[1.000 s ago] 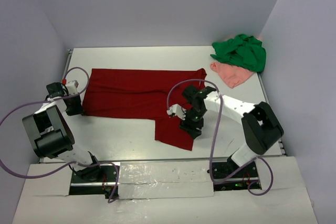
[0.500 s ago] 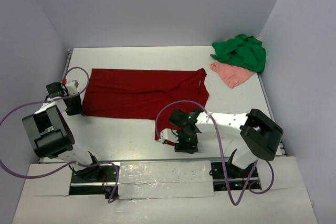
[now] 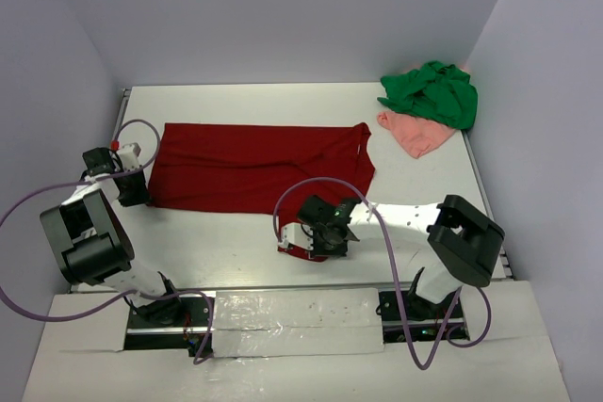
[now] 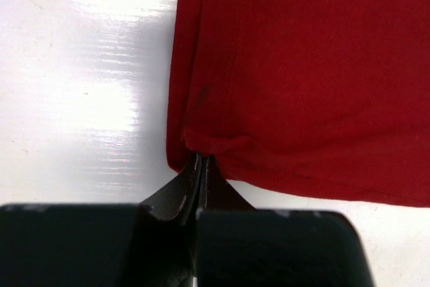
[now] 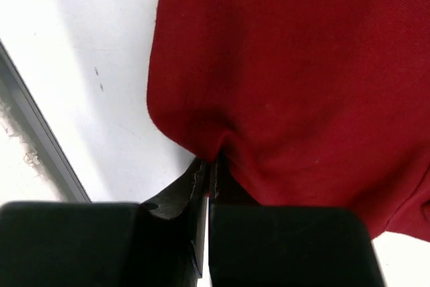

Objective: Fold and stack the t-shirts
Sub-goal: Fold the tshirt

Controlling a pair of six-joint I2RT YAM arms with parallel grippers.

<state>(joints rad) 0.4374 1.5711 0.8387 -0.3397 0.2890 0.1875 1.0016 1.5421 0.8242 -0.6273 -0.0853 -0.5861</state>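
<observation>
Middle of table point(image 3: 226, 242): spread t-shirt point(image 3: 250, 168) lies flat, long side running left to right. At its right end a flap reaches toward the near edge. The left gripper point(image 4: 200, 166) is at the shirt's near-left corner, cloth nipped in its jaws. The right gripper point(image 5: 210, 166) is at the flap's near tip, cloth nipped likewise. Far-right corner: heaped t-shirt point(image 3: 433, 93) lies on top of the under t-shirt point(image 3: 419, 136), which sticks out on the near side, close to the spread t-shirt's far-right corner.

Bright, even light; glare on the table point(image 4: 87, 99).

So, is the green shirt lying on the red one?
No, the green shirt lies in the far right corner, well apart from the red shirt.
</observation>
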